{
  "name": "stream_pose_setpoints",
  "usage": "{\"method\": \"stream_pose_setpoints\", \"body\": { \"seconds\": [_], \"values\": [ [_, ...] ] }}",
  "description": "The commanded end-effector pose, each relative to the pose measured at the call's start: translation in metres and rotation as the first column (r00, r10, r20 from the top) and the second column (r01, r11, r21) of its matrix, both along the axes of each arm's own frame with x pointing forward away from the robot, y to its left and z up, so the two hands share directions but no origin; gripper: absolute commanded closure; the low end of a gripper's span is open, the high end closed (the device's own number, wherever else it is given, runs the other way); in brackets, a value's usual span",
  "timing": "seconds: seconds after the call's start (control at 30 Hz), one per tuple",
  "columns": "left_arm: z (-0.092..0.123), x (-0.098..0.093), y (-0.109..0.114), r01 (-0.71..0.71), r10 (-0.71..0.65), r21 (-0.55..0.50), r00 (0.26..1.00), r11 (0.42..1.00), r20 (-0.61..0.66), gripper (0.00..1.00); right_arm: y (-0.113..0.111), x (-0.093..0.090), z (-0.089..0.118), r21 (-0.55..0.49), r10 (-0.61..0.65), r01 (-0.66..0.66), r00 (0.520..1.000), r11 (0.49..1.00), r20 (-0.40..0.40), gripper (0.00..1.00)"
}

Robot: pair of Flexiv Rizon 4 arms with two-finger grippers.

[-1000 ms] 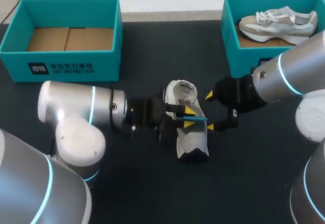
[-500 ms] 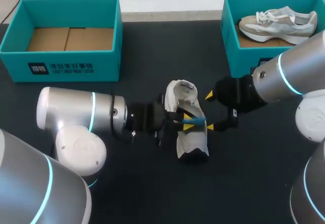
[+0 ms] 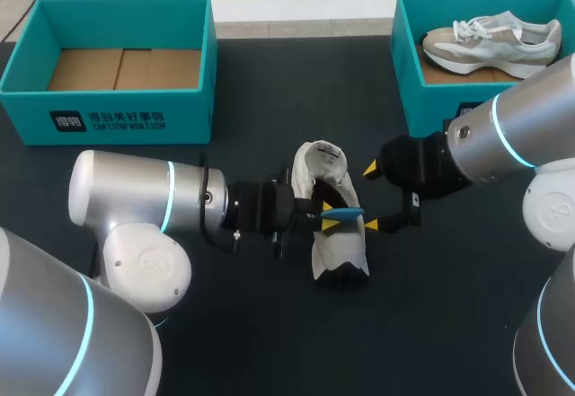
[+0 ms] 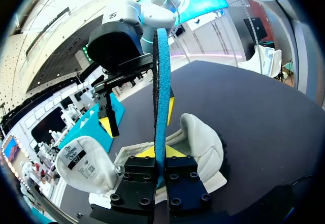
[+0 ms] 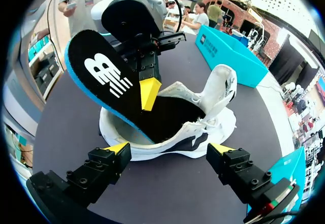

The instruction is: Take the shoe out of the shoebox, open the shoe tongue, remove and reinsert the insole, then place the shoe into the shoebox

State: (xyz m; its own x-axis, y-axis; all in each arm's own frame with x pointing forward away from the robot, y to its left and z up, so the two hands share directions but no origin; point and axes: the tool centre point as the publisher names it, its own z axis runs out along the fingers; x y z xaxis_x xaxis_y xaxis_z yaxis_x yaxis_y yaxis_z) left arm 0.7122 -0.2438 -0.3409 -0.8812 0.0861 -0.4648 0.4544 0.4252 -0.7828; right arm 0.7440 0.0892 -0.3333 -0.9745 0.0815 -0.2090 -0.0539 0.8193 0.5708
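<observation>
Flat black-topped insole with a blue foam edge (image 4: 161, 82), between the jaws of the left gripper (image 4: 160, 150): matt top, rough porous rim. Cream cloth shoe (image 5: 216, 94) ahead of the right gripper (image 5: 168, 148): woven upper, smooth sole. Finger blocks (image 5: 91, 176): matt black, bolted. Rounded arm shells (image 3: 126, 194): glossy silver.

"What are the arms like?"
"Silvery-white rounded shells with glowing cyan joint rings. The left arm (image 3: 135, 203) is left of the shoe (image 3: 340, 248), the right arm (image 3: 512, 136) right of it."
"And the left gripper (image 3: 331, 215) and right gripper (image 3: 370, 198)?"
"Black, screw-studded finger blocks with yellow tips."
</observation>
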Motion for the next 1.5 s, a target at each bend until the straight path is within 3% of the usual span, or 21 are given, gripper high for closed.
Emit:
{"method": "stream_pose_setpoints", "body": {
  "seconds": [0.03,0.33,0.37,0.4,0.43,0.47,0.57,0.67,0.83,0.97,1.03,1.07,1.5],
  "values": [
    [-0.005,0.005,-0.003,-0.005,0.005,0.015,1.000,1.000,-0.004,1.00,0.000,-0.002,0.000,0.000,-0.002,0.002,1.000,1.000,0.002,0.00],
    [-0.011,0.011,0.000,-0.019,0.020,0.034,1.000,0.999,-0.021,1.00,0.000,-0.002,0.000,0.000,-0.002,0.002,1.000,1.000,0.002,0.00],
    [-0.009,0.010,0.000,-0.019,0.020,0.032,1.000,0.999,-0.021,0.96,0.000,-0.002,0.000,0.000,-0.002,0.002,1.000,1.000,0.002,0.00],
    [-0.006,0.008,-0.001,-0.019,0.019,0.026,1.000,0.999,-0.017,0.75,0.000,-0.002,0.000,0.000,-0.002,0.002,1.000,1.000,0.002,0.00],
    [-0.003,0.005,-0.001,-0.017,0.017,0.024,1.000,1.000,-0.012,0.64,0.000,-0.002,0.000,0.000,-0.002,0.002,1.000,1.000,0.002,0.00],
    [0.000,0.003,-0.002,-0.015,0.015,0.020,1.000,1.000,-0.004,0.58,0.000,-0.002,0.000,0.000,-0.002,0.002,1.000,1.000,0.002,0.00],
    [0.009,-0.002,-0.003,-0.009,0.009,0.011,1.000,1.000,0.017,0.54,0.000,-0.002,0.000,0.000,-0.002,0.002,1.000,1.000,0.002,0.00],
    [0.014,-0.006,-0.005,-0.007,0.007,0.005,0.999,1.000,0.034,0.57,0.000,-0.002,0.000,0.000,-0.002,0.002,1.000,1.000,0.002,0.00],
    [0.017,-0.012,-0.007,-0.005,0.005,0.001,0.999,1.000,0.043,0.71,0.000,-0.002,0.000,0.000,-0.002,0.002,1.000,1.000,0.002,0.00],
    [0.014,-0.015,-0.007,-0.007,0.007,-0.003,0.999,1.000,0.033,0.75,0.000,-0.002,0.000,0.000,-0.002,0.002,1.000,1.000,0.002,0.00],
    [0.012,-0.015,-0.008,-0.007,0.008,-0.004,1.000,1.000,0.030,0.98,0.000,-0.002,0.000,0.000,-0.002,0.002,1.000,1.000,0.002,0.00],
    [0.010,-0.014,-0.009,-0.008,0.008,-0.005,1.000,1.000,0.028,1.00,0.000,-0.002,0.000,0.000,-0.002,0.002,1.000,1.000,0.002,0.00],
    [-0.016,0.008,-0.008,-0.011,0.011,0.007,1.000,1.000,-0.002,1.00,0.000,-0.002,0.000,0.000,-0.002,0.002,1.000,1.000,0.002,0.00]
  ]
}}
